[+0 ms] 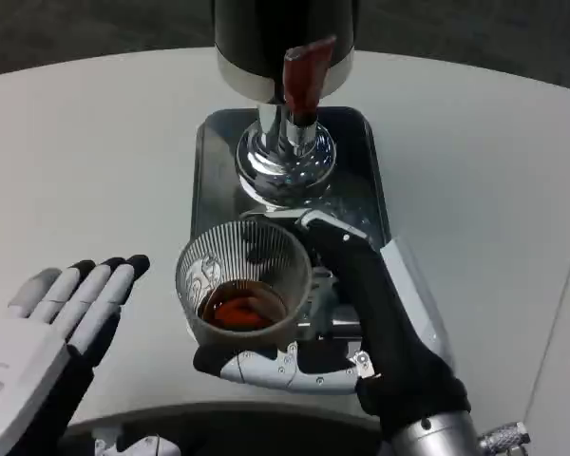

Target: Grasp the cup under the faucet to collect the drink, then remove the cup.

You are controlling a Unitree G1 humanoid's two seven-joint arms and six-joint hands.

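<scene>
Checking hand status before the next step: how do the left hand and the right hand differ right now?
The right hand grips the cup, fingers wrapped around its lower wall; the left hand holds nothing, fingers extended and close together. The right hand sits at the front edge of the metal tray below the faucet; the left hand is off to the side over the bare table. The cup holds some reddish-brown drink. Both have the same white and black build.

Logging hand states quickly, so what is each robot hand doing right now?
Left robot hand: open, fingers extended over the table, holding nothing.
Right robot hand: holding the cup, which has reddish-brown drink in it.
</scene>
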